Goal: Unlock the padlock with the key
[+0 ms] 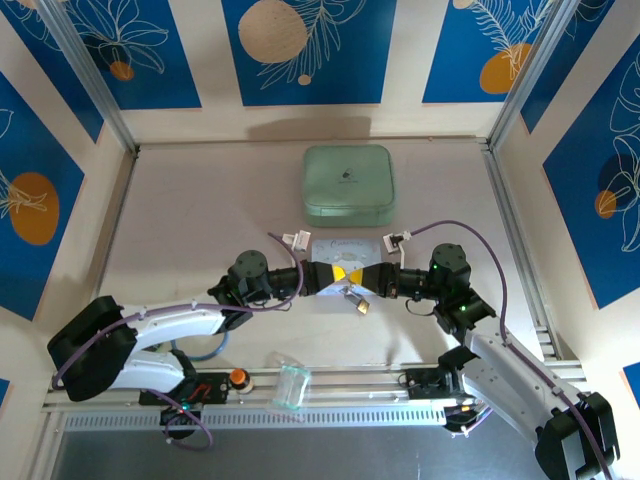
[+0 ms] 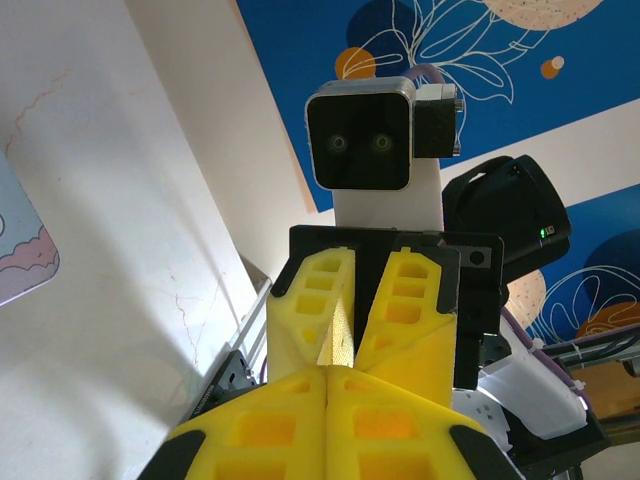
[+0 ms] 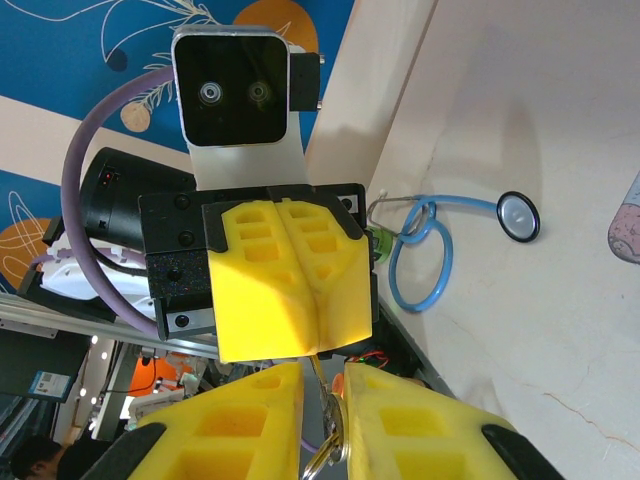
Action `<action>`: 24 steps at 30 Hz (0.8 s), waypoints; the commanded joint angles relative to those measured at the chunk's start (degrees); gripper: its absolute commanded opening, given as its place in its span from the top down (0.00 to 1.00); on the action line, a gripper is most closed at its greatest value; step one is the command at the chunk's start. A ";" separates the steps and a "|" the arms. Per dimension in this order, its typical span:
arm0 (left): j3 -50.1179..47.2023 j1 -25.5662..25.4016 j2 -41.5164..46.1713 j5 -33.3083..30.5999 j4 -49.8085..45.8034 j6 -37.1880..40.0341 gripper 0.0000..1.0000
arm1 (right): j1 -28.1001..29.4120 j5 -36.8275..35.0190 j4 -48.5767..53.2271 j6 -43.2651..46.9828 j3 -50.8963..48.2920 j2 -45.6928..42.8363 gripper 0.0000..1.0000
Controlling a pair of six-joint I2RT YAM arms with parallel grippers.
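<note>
**Padlock hung between two meeting grippers**
Top: padlock (image 1: 360, 303) dangles beneath the touching fingertips.
Left wrist: left gripper (image 2: 328, 380) pressed fully closed.
Right wrist: right gripper (image 3: 322, 388) narrowed around a metal loop (image 3: 322, 458), grip unclear.
Risk: a misaligned key could swing the padlock loose.

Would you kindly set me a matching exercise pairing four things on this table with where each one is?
Things: 1 mint-green rounded tin; 2 small brass padlock; 3 blue-tubed stethoscope with round silver disc; 4 clear plastic piece.
Places: A on the near metal rail; B far middle; C near left; D centre.
Pairs: 1-B, 2-D, 3-C, 4-A.
</note>
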State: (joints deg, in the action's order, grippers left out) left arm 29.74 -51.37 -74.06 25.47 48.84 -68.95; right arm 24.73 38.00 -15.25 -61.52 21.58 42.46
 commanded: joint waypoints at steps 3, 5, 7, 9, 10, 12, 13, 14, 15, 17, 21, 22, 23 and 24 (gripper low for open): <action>0.96 0.66 1.02 0.08 0.91 0.74 1.00 | -0.30 1.59 1.09 0.52 -1.45 -1.02 0.81; 0.98 0.66 0.94 0.05 1.08 0.66 1.00 | -0.30 1.81 1.09 0.58 -1.54 -0.97 0.80; 0.98 0.66 0.84 0.08 1.30 0.49 1.00 | -0.30 1.81 1.18 0.59 -1.63 -0.89 0.80; 1.20 0.66 0.72 0.13 1.22 0.49 1.00 | -0.30 1.73 1.18 0.60 -1.63 -1.01 0.81; 1.28 0.66 0.75 0.20 1.09 0.54 1.00 | -0.29 1.64 0.95 0.60 -1.71 -1.01 0.81; 1.20 0.66 0.58 0.23 1.25 0.44 1.00 | -0.30 1.42 0.74 0.52 -1.72 -0.91 0.82; 1.19 0.62 0.49 0.24 1.29 0.41 1.00 | -0.30 1.38 0.53 0.43 -1.74 -0.96 0.82; 1.19 0.66 0.37 0.19 1.34 0.39 1.00 | -0.28 1.38 0.19 0.34 -1.72 -0.77 0.82; 1.08 0.66 0.30 0.13 1.43 0.35 1.00 | -0.21 1.46 -0.03 0.27 -1.73 -0.68 0.82; 1.09 0.66 -0.12 0.25 2.08 0.05 1.00 | -0.21 1.64 -0.44 0.17 -1.63 -0.31 0.82; 0.94 0.66 -1.10 0.51 4.08 -0.90 1.00 | -0.12 1.73 -0.37 0.21 -1.54 -0.13 0.87; 0.91 0.66 -1.18 0.42 4.24 -1.01 1.00 | -0.12 1.64 -0.23 0.24 -1.63 -0.10 0.88; 0.89 0.65 -1.29 0.36 4.17 -1.01 1.00 | -0.12 1.73 -0.27 0.26 -1.72 -0.11 0.90; 0.81 0.66 -1.26 0.28 4.08 -0.95 1.00 | -0.12 1.81 -0.22 0.26 -1.79 -0.13 0.92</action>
State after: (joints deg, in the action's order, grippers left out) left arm 29.74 -51.27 -74.87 25.47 50.22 -69.41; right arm 24.73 38.41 -15.16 -61.58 20.60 42.22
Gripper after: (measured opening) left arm 0.047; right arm 0.091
